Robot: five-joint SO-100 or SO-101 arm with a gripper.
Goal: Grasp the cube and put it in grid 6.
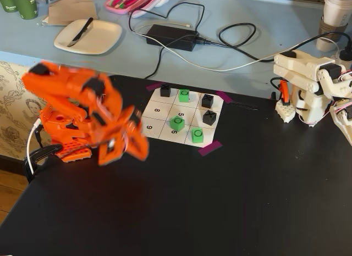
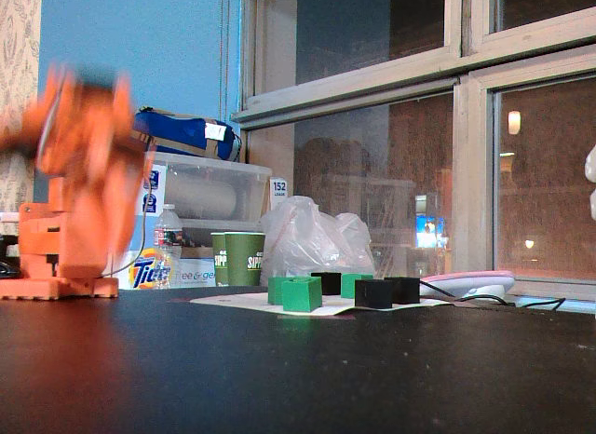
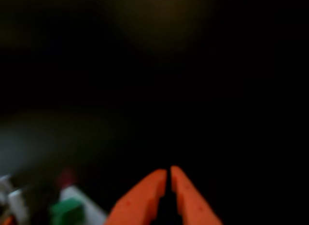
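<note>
The orange arm [image 1: 82, 110] sits at the left of the frame in a fixed view, folded low over the black table [image 1: 220, 212] and smeared with blur. Its gripper [image 3: 168, 173] shows at the bottom middle of the wrist view with the two orange fingers pressed together, tips nearly touching, and nothing between them.

Right of the arm lies the white board [image 1: 155, 114] with its nine squares. Three green cubes rest on it: one in the top row [image 1: 183, 95], one near the middle [image 1: 177, 123] and one at the lower right corner [image 1: 197, 135]. Three black cubes [image 1: 207, 100] fill other squares. The square marked 6 [image 1: 174, 132] sits just below the middle green cube, whose lower edge seems to touch it; from this angle I cannot say for certain which square that cube occupies.

My guess is the job is either barely begun or just finished: the arm holds nothing and stands clear of the board. If the middle cube counts as short of square 6, then picking it up and placing it is what remains.
</note>
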